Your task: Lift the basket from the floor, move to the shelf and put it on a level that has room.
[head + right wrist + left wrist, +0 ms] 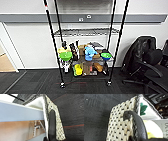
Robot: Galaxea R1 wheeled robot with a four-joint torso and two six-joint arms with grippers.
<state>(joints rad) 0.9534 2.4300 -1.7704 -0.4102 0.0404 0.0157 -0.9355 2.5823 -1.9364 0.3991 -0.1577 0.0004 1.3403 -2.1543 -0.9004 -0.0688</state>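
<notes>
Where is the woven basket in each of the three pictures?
Head view: I see the black wire rack and no basket.
Left wrist view: the basket runs down the middle, beige woven side facing us, dark loop handle across it.
Right wrist view: its woven side and dark handle stand right of centre.
Shared landmark: the dark grey carpet.

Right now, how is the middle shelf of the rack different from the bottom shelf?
The middle shelf is bare wire mesh with nothing on it; the bottom shelf is crowded with colourful toys and bowls. The middle shelf sits higher up the rack; the bottom shelf sits just above the carpet. Both hang between the same black posts.
</notes>
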